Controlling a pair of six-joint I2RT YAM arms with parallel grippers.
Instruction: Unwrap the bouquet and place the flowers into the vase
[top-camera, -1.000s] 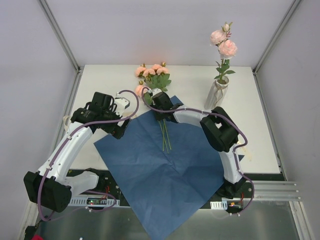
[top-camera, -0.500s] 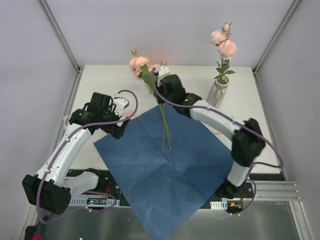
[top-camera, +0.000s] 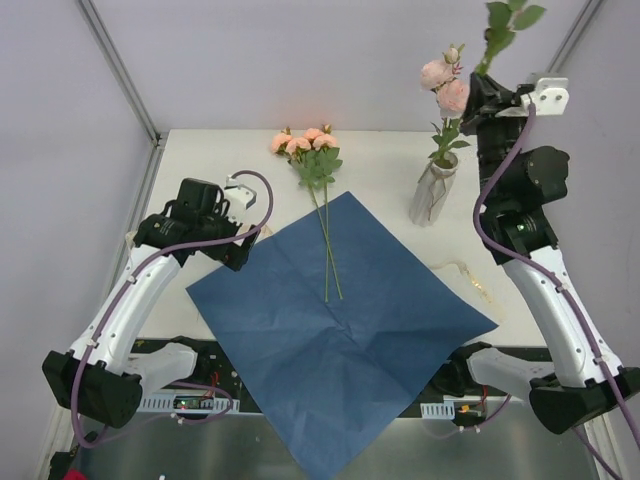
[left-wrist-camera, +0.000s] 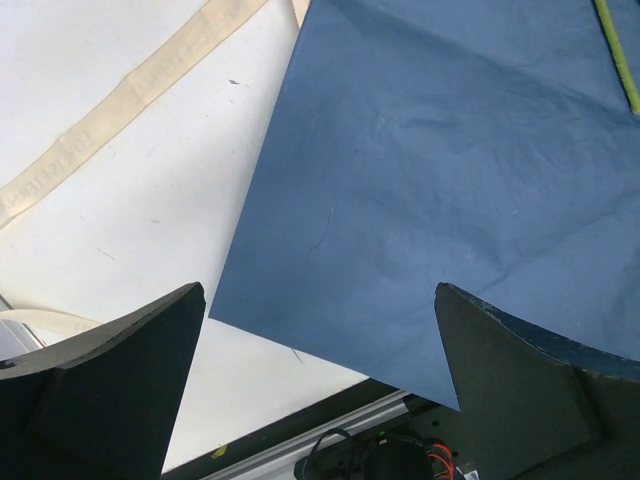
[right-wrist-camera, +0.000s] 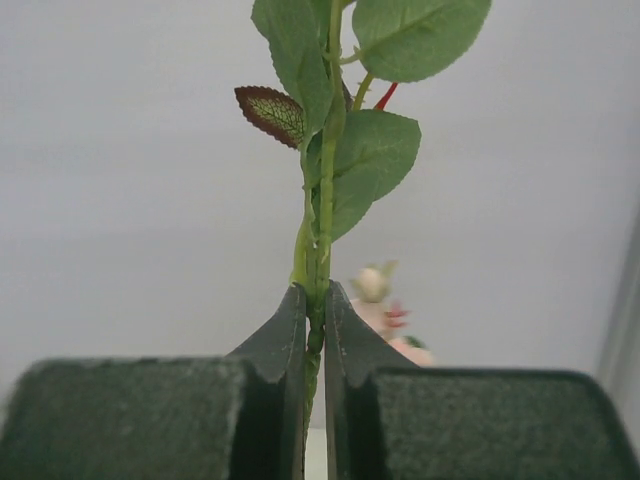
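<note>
Table (top-camera: 390, 160): white, with both arms mounted at its near edge.

Paper (top-camera: 340, 340): a blue sheet is spread flat and fully unwrapped. Its left edge is seen just beneath the left claw (left-wrist-camera: 318, 300), running between the two fingers.

Left claw (top-camera: 232, 258): the jaws are spread wide and nothing is held. It is poised low over the table.

Right claw (top-camera: 490, 75): raised high and clamped tight on one green stem (right-wrist-camera: 320, 200). The stem is pinched between the fingertips, and its leaves are seen above the claw (right-wrist-camera: 314, 300). No bloom of this stem is seen in the wrist view.

Vase (top-camera: 432, 190): upright, below and just left of the right claw in the top view. Two pink blooms (top-camera: 440, 80) are already stood in it.

Flowers (top-camera: 305, 145): the remaining ones are laid well apart from the right claw and beyond the left claw, blooms on bare table, stems across the paper.

Ribbon (left-wrist-camera: 120, 100): a cream strip is laid on the table beyond the left claw.
</note>
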